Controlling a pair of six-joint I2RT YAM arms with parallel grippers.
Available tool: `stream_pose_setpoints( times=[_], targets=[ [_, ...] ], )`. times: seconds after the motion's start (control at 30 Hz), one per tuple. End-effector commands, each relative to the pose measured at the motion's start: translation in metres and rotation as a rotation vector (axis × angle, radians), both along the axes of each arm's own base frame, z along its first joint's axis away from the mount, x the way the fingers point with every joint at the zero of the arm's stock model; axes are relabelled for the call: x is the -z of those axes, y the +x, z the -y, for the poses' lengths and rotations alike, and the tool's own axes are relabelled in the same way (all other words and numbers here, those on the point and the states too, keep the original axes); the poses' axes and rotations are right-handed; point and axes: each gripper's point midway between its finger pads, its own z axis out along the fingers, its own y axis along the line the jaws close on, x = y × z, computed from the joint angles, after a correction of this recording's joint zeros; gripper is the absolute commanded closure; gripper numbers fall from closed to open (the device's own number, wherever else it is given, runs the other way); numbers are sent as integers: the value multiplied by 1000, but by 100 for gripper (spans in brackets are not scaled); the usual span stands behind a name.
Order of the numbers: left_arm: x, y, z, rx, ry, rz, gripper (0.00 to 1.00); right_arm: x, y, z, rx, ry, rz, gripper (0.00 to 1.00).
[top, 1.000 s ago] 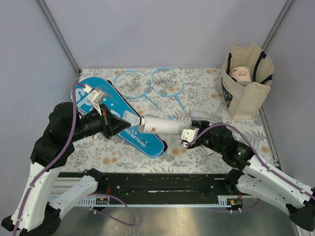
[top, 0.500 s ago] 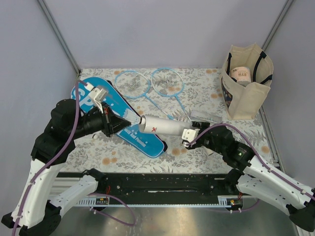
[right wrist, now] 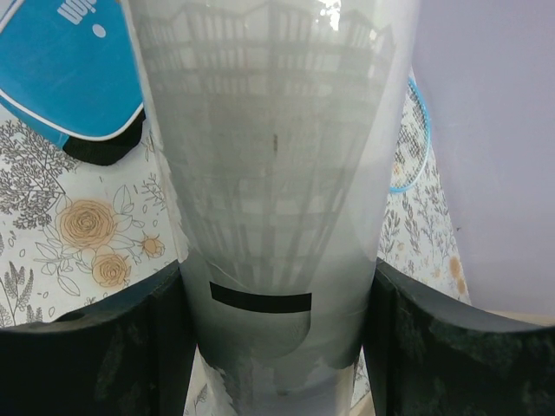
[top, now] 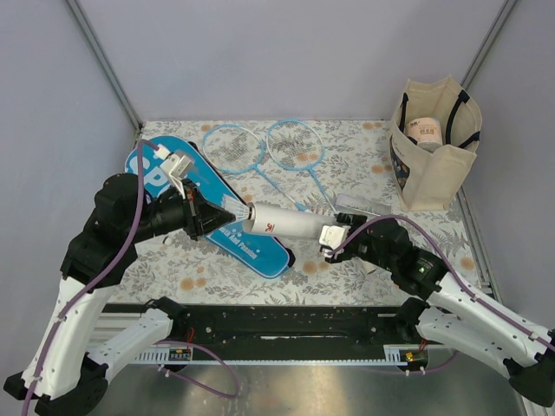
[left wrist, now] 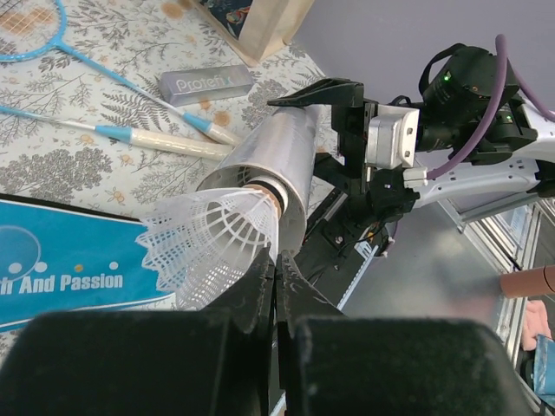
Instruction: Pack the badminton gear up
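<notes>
Left wrist view: the shuttlecock (left wrist: 212, 238) is pinched by its skirt between the closed fingers of the left gripper (left wrist: 276, 270), cork end at the mouth of the tube (left wrist: 273, 160). The tube's far end is clamped by the right gripper (top: 333, 237), over the floral cloth.

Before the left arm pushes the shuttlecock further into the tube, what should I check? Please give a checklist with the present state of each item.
1. Left gripper shut on the shuttlecock, gripping its skirt: ok.
2. Right gripper holds the tube, with a finger on each side: ok.
3. Shuttlecock's cork end sits at the tube's open mouth: ok.
4. Skirt inside the tube: not ok, the whole skirt is outside.
5. Tube's far end capped: cannot tell, the right gripper hides it.
</notes>
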Motion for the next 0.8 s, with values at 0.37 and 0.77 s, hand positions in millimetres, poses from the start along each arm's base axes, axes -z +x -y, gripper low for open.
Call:
stream_pose_setpoints(
  times=[0.37, 0.77],
  targets=[
    [14, 14, 24, 100, -70, 22, 100, -59, 8, -44, -111, 183, 70, 60],
    [43, 20, 32, 136, -60, -24, 100, -57, 14, -68, -145, 253, 61, 60]
  ],
)
